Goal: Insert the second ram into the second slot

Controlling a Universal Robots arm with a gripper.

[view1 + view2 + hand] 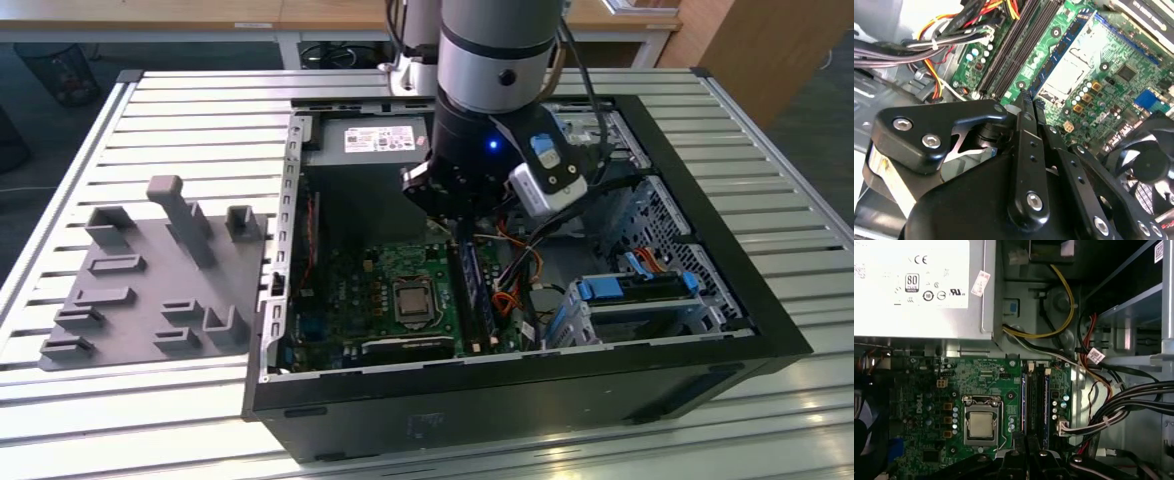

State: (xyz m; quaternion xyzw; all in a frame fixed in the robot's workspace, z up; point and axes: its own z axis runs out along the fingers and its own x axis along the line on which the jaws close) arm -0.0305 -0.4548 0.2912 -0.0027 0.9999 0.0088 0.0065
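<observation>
Aluminium slats made up the worktop (187,110), silver and ribbed across the exterior view. Behind it stood pale wooden desks (200,15) and a wire bin (60,70) on grey-blue carpet, with a wooden cabinet (774,50) at the exterior view's right. At the exterior view's left a grey plate (154,290) with upright pegs and blocks lay on the slats. Just beside it sat a black case (534,400), on its side with the panel off and the green board (360,290) facing up.

The arm (497,60) hung down into the case, a blue light on its wrist. The pincer (1025,98) was clenched, its black fingers meeting at the tips just above one end of the slots (1035,402). The ram (1047,402) seemed to stand on edge in the slot farther from the socket (981,422), showing as a thin blue strip. Another blue strip ran along the slot nearer it. Whether the tips touched the ram could not be told.

In the first wrist view a large white label (909,275) with marks and fine print covered the power supply. A small white sticker (980,283) with red print sat at its edge, and a like tag (1095,356) hung among the cables (1134,400). White lettering ran along the board beside the socket.
</observation>
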